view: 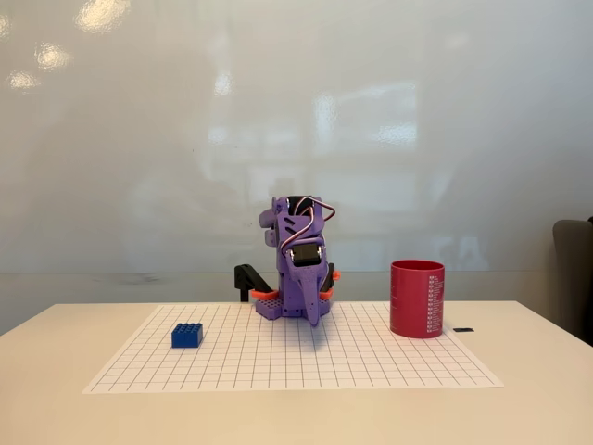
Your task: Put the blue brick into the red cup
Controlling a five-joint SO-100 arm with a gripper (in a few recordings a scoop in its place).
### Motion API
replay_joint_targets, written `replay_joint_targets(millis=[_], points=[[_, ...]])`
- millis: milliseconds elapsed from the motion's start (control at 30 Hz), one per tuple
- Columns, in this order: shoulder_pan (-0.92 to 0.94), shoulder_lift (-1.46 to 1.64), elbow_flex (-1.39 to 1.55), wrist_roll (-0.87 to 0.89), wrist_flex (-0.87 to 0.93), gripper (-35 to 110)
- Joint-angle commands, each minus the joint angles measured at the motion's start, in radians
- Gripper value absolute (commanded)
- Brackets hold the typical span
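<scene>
The blue brick (187, 336) lies studs up on the left part of the white grid mat (296, 362). The red cup (417, 298) stands upright at the mat's right rear, its white marks facing right-front. Between them, at the mat's back edge, the purple arm sits folded over its base. Its gripper (314, 315) points down at the mat. The fingers form one tapered tip with no visible gap and nothing in them. The gripper is well apart from both brick and cup.
A small black tab (463, 330) lies on the table just right of the cup. A black clamp (248, 278) sits left of the arm's base. A dark chair back (574, 269) shows at the right edge.
</scene>
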Motion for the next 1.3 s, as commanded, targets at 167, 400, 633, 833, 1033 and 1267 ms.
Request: replay_joint_targets(millis=[167, 400, 633, 833, 1033, 1267], points=[[0.038, 0.009, -0.023, -0.095, -0.054, 0], [0.038, 0.009, -0.023, -0.094, -0.054, 0], [0.086, -0.044, -0.164, -0.081, 0.026, -1], [0.206, -0.319, -0.407, -0.132, -0.041, -1], [0.301, -0.581, -0.893, -0.178, 0.124, -1], [0.287, -0.946, -1.399, -0.071, 0.445, -1]])
